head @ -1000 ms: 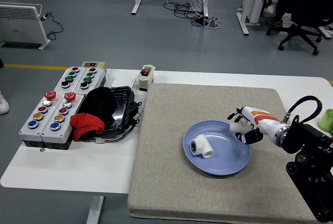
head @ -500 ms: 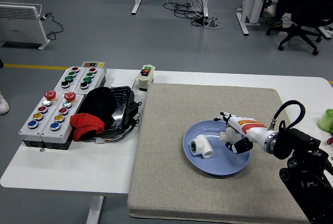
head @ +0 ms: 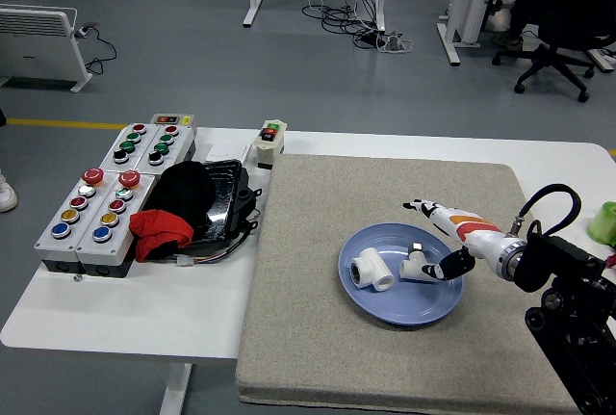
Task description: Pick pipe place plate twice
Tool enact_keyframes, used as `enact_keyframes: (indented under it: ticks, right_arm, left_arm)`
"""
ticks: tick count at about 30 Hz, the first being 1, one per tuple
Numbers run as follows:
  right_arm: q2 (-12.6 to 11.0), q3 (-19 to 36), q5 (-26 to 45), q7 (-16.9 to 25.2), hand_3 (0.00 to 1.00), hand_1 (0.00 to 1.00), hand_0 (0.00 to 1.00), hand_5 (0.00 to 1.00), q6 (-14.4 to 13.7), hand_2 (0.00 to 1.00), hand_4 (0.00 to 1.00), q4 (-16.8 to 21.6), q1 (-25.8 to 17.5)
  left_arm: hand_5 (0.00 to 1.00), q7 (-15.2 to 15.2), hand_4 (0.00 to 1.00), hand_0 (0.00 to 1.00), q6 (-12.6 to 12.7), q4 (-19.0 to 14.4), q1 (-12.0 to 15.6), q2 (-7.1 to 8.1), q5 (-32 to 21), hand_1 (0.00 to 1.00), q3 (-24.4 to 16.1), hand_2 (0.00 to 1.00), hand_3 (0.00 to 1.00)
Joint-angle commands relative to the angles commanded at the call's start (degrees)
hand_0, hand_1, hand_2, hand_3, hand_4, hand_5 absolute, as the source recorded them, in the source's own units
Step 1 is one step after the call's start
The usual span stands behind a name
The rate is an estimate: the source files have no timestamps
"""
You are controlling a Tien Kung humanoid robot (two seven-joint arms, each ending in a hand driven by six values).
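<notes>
Blue plate (head: 404,310): 2 pipes (head: 372,272); right hand (head: 446,237) open

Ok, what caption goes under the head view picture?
Right hand opens over the blue plate, two white pipes lying on it.

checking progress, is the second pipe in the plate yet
In: the second pipe lies inside the blue plate, beside the first pipe.

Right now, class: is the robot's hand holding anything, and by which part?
Nothing is clearly held. The right hand has its fingers spread over the plate; the second pipe lies on the plate beside its thumb.
</notes>
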Motion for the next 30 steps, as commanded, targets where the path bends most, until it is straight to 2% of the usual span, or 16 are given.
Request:
enact_keyframes:
  ticks: [2, 3, 6, 8, 9, 13, 18, 20, 21, 26, 27, 30]
  right_arm:
    - [-0.2, 1.8, 2.5, -0.2, 0.998, 0.963, 0.998, 0.190, -1.5, 0.998, 0.764, 0.2, -0.4]
    - [-0.3, 2.3, 3.4, -0.2, 0.989, 0.938, 0.998, 0.099, -1.9, 0.998, 0.609, 0.2, -0.6]
    - [-0.2, 4.4, 6.5, -0.9, 0.989, 0.938, 0.998, 0.099, -4.7, 0.998, 0.609, 0.4, -1.3]
    - [0.0, 6.4, 9.9, -1.5, 0.989, 0.938, 0.998, 0.099, -7.6, 0.998, 0.609, 0.6, -2.0]
    - [0.0, 6.7, 10.5, -1.5, 0.932, 0.900, 0.928, 0.094, -8.1, 0.998, 0.491, 0.6, -2.1]
    - [0.5, 10.1, 16.9, -2.1, 0.932, 0.900, 0.928, 0.094, -12.8, 0.998, 0.491, 1.2, -3.6]
    - [0.7, 11.8, 22.8, -2.2, 0.905, 0.880, 0.915, 0.117, -13.7, 0.975, 0.468, 1.9, -4.7]
    - [1.0, 12.4, 26.6, -2.3, 0.905, 0.880, 0.915, 0.117, -14.8, 0.975, 0.468, 2.3, -5.4]
    - [1.0, 12.5, 28.0, -2.3, 0.869, 0.844, 0.890, 0.203, -15.1, 0.942, 0.445, 2.4, -5.6]
    - [1.4, 13.5, 40.0, -3.8, 0.869, 0.844, 0.890, 0.203, -18.0, 0.942, 0.445, 3.8, -7.2]
    - [1.6, 13.9, 42.6, -4.3, 0.848, 0.817, 0.861, 0.294, -18.8, 0.906, 0.451, 4.1, -7.7]
    - [1.9, 15.0, 49.7, -5.6, 0.848, 0.817, 0.861, 0.294, -19.9, 0.906, 0.451, 4.7, -8.5]
  left_arm:
    - [0.998, 0.0, 0.268, 0.623, 0.0, 0.0, 0.0, 0.03, 0.0, 0.588, 0.0, 0.516, 0.589]
    - [0.998, 0.0, 0.268, 0.623, 0.0, 0.0, 0.1, 0.04, 0.0, 0.588, 0.0, 0.517, 0.589]
    - [0.998, 0.0, 0.268, 0.623, 0.0, 0.0, 0.1, 0.02, 0.2, 0.588, -0.1, 0.517, 0.589]
    - [0.998, 0.1, 0.268, 0.623, 0.1, 0.0, 0.1, 0.04, 0.3, 0.588, -0.2, 0.517, 0.589]
    - [0.998, 0.1, 0.269, 0.623, 0.1, 0.0, 0.1, 0.04, 0.3, 0.588, -0.2, 0.517, 0.590]
    - [0.998, 0.2, 0.269, 0.623, 0.1, 0.0, 0.2, 0.03, 0.9, 0.588, -0.5, 0.517, 0.590]
    - [0.998, 0.3, 0.269, 0.623, 0.1, 0.1, 0.3, 0.04, 1.2, 0.588, -0.7, 0.517, 0.589]
    - [0.998, 0.2, 0.269, 0.623, 0.1, 0.0, 0.3, 0.05, 1.0, 0.588, -0.6, 0.517, 0.589]
    - [0.998, 0.2, 0.269, 0.623, 0.1, 0.0, 0.3, 0.05, 1.0, 0.588, -0.6, 0.517, 0.589]
    - [0.998, 0.0, 0.269, 0.623, 0.0, 0.0, 0.2, 0.12, 0.4, 0.588, -0.1, 0.517, 0.589]
    - [0.998, -0.1, 0.268, 0.623, 0.0, 0.0, 0.2, 0.12, 0.2, 0.588, -0.1, 0.517, 0.589]
    - [0.998, -0.1, 0.268, 0.623, 0.0, 0.0, 0.1, 0.09, 0.1, 0.588, 0.0, 0.517, 0.589]
